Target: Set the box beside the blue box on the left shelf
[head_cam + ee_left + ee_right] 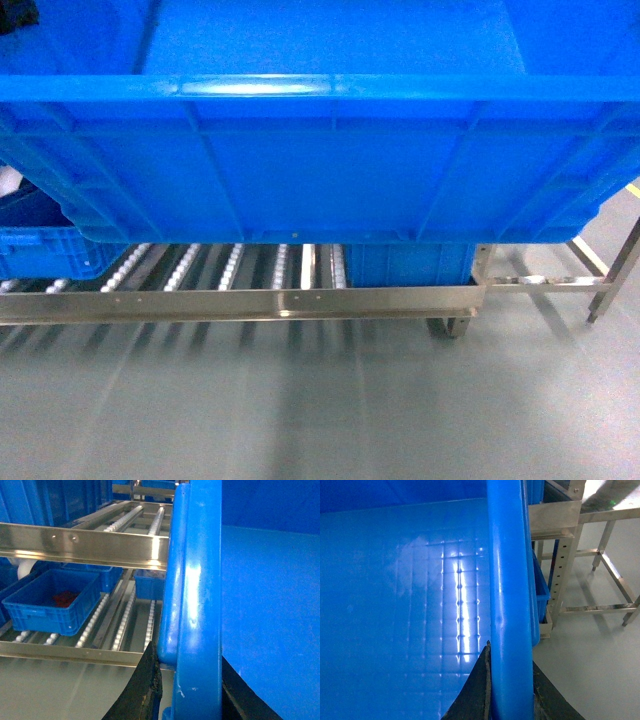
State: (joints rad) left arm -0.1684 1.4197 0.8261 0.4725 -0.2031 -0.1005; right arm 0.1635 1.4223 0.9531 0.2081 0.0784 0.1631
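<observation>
The box (320, 150), a large bright-blue crate, hangs in the air and fills the upper half of the head view, hiding both grippers there. My left gripper (192, 692) is shut on its left rim (197, 580), one black finger on each side. On the opposite rim (507, 580) my right gripper (510, 690) is clamped the same way. Just below and beyond the box lies the left shelf (240, 300), steel with white rollers (230, 265). A smaller blue box (40, 250) sits on the rollers at the left, and another blue box (410, 262) stands at the shelf's right end.
The left wrist view shows the small blue box (50, 602) with something red inside, under an upper steel rail (85, 542). More blue bins (150, 585) stand farther back. A steel table frame (610, 270) with legs (605, 570) stands right of the shelf on grey floor.
</observation>
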